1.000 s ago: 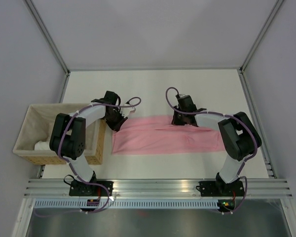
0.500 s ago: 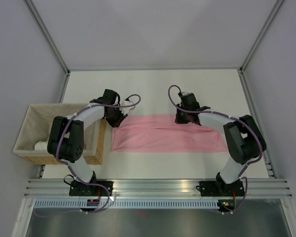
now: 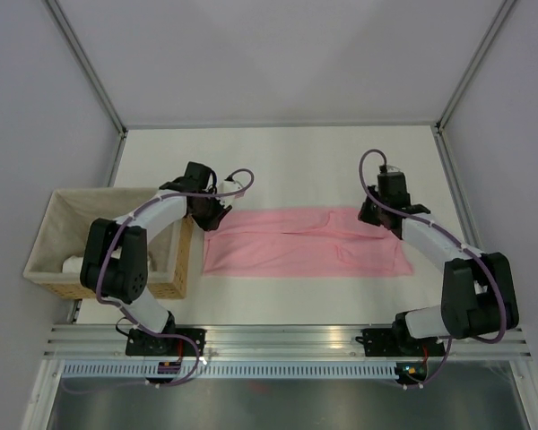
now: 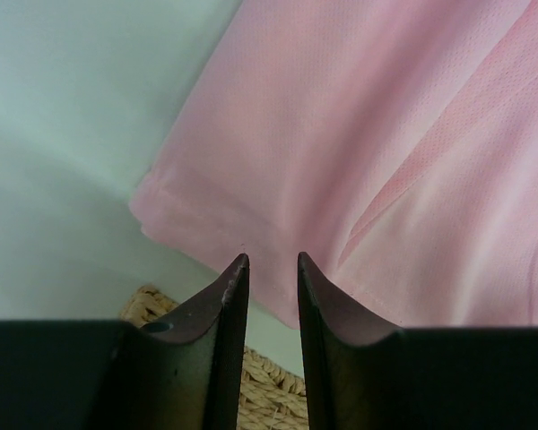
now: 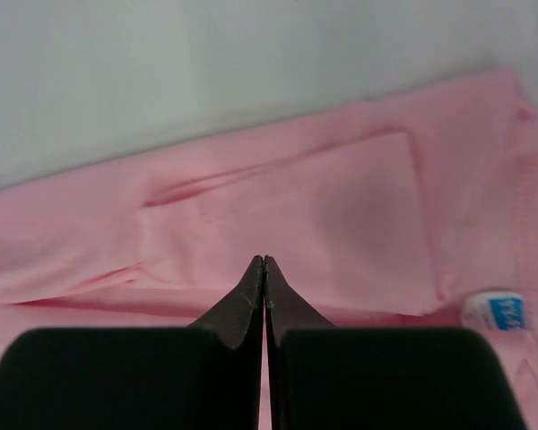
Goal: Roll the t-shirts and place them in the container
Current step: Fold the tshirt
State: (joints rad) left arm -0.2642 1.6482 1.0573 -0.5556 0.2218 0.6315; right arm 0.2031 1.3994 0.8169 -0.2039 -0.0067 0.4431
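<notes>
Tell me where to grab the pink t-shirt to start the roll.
Probably its short left edge, from above at the basket side: the t-shirt lies flat as a long folded strip, and the open left tool hovers there.

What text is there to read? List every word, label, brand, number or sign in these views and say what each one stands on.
Neck label on the pink t-shirt: blue print on white, too blurred to read.
Nothing else in any view carries readable words, numbers or signs.
</notes>
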